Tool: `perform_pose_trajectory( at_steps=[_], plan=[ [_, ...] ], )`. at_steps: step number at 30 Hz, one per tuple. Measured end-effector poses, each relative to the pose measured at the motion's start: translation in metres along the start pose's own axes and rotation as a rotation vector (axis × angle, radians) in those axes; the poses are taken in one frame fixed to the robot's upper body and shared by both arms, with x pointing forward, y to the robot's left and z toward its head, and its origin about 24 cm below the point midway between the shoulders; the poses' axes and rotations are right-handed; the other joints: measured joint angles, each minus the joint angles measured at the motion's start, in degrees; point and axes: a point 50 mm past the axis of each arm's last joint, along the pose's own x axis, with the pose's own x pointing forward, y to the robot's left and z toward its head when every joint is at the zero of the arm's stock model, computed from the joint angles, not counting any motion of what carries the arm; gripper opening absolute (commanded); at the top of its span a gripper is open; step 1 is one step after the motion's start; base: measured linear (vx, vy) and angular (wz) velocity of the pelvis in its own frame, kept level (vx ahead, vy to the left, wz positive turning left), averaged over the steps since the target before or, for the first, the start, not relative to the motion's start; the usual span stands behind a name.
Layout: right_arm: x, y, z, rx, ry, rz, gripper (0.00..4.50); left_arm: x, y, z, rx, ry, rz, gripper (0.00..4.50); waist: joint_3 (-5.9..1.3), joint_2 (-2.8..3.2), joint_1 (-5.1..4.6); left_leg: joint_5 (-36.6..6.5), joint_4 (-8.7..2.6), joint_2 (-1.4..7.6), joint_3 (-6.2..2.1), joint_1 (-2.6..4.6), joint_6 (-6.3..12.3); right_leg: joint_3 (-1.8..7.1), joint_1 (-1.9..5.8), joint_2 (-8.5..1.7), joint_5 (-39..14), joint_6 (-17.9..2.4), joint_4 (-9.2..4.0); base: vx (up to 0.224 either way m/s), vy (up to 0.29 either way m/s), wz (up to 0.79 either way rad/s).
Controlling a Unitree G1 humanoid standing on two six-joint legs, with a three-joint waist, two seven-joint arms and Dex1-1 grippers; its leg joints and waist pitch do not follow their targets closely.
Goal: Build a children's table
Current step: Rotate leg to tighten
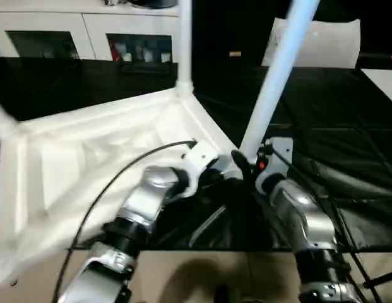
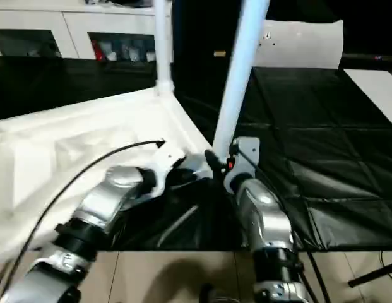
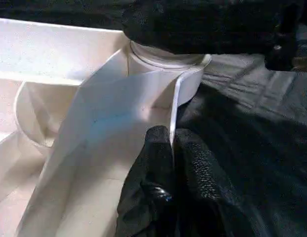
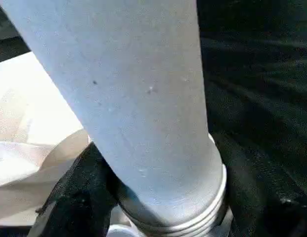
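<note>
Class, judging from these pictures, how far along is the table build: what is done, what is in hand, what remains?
Done: the far leg stands upright in a corner socket of the upturned table top. In hand: the right hand grips the base of a tilted leg at the near corner socket, threads still showing; the left hand is pinching the top's rim. Left: seating this leg; other corners can't be judged.

An upturned table top (image 1: pixel 107 151) lies left on a cloth (image 1: pixel 334 158). One leg (image 1: pixel 184 44) stands at its far corner, another (image 1: pixel 278 76) at its near-right corner; a cabinet (image 1: pixel 82 35) stands behind.
</note>
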Motion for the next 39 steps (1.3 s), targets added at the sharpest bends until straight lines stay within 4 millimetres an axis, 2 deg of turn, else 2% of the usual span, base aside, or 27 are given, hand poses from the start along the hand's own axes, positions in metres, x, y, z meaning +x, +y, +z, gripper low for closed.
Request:
perform_pose_trajectory(
  at_steps=[2,3,4,7,12,15,18,21,25,31,36,39],
  plan=[
    [-0.002,0.003,0.002,-0.004,-0.019,0.006,3.40,-0.002,0.001,0.003,0.028,-0.004,0.010,0.00,-0.13,-0.22,0.29,0.03,-0.02,-0.12,0.05,-0.52,0.01,0.41,-0.74,-0.08,0.26,0.04,0.73,0.028,-0.011,0.03],
    [-0.002,0.006,0.000,0.005,-0.019,0.013,3.50,-0.004,0.003,0.003,0.036,-0.002,0.027,0.00,-0.26,-0.59,0.30,0.03,0.05,-0.40,0.10,-0.54,0.16,1.08,-1.09,-0.10,0.95,0.11,1.26,0.058,-0.038,0.05],
    [-0.004,0.008,-0.003,0.002,-0.021,0.024,3.79,-0.007,0.006,0.003,0.049,-0.002,0.040,0.00,-0.39,-0.86,0.33,0.03,0.15,-0.61,0.16,-0.58,0.53,1.69,-1.57,-0.11,1.08,0.25,2.10,0.058,-0.038,0.05],
    [-0.006,0.011,-0.003,-0.034,-0.026,0.074,3.99,-0.012,0.010,0.004,0.075,-0.013,0.050,0.00,-0.37,-0.88,0.50,0.01,-0.09,-0.56,0.17,-0.66,0.59,1.81,-2.16,-0.02,0.53,-0.33,2.95,0.054,-0.047,0.00],
    [-0.018,0.004,-0.005,-0.144,-0.018,0.208,4.32,-0.026,0.017,0.000,0.161,-0.005,-0.003,0.00,-0.34,-0.90,1.15,0.01,0.02,-0.28,0.23,-0.97,0.60,1.84,-2.92,0.22,-0.02,-0.75,3.87,0.000,0.000,0.00],
    [-0.028,-0.007,-0.004,-0.207,-0.002,0.302,4.42,-0.035,0.018,-0.005,0.212,-0.008,-0.097,0.00,-0.31,-0.94,2.17,0.04,0.17,0.20,0.28,-0.97,0.57,1.89,-2.94,0.70,-0.12,-0.70,3.83,0.000,0.000,0.00],
    [-0.034,-0.013,0.002,-0.277,0.000,0.383,4.42,-0.040,0.017,-0.009,0.250,0.000,-0.172,0.00,-0.29,-0.96,3.22,0.11,0.20,0.28,0.28,-0.96,0.44,1.91,-2.94,0.80,-0.05,-0.82,3.84,0.000,0.000,0.00],
    [-0.040,-0.020,0.008,-0.350,0.012,0.454,4.42,-0.044,0.016,-0.012,0.285,0.011,-0.244,0.00,-0.28,-0.98,3.79,0.26,0.19,0.28,0.29,-0.91,0.18,2.02,-2.87,0.82,-0.04,-0.82,3.85,0.000,0.000,0.00],
    [-0.049,-0.026,0.012,-0.464,0.095,0.646,4.42,-0.053,0.022,-0.015,0.317,0.040,-0.355,0.00,-0.26,-1.03,4.47,0.26,0.22,0.25,0.36,-0.79,0.17,2.23,-2.70,0.83,-0.03,-0.80,3.85,0.000,0.000,0.00],
    [-0.052,-0.021,0.015,-0.544,0.193,0.893,4.42,-0.061,0.024,-0.017,0.364,0.076,-0.495,0.00,-0.18,-1.22,5.62,0.26,0.22,0.25,0.40,-0.74,0.17,2.29,-2.64,0.84,-0.03,-0.80,3.87,0.000,0.000,0.00],
    [-0.050,-0.017,0.010,-0.559,0.240,1.002,4.42,-0.062,0.020,-0.016,0.411,0.100,-0.601,0.00,-0.17,-1.41,6.53,0.26,0.22,0.23,0.46,-0.73,0.18,2.39,-2.63,0.83,0.13,-1.07,3.87,0.000,0.000,0.00],
    [-0.050,-0.018,0.009,-0.561,0.262,1.046,4.05,-0.064,0.018,-0.016,0.436,0.110,-0.652,0.00,-0.17,-1.43,6.88,0.26,0.23,0.25,0.52,-0.72,0.18,2.44,-2.60,0.83,0.13,-1.07,3.90,0.000,0.000,0.00]
  ],
)
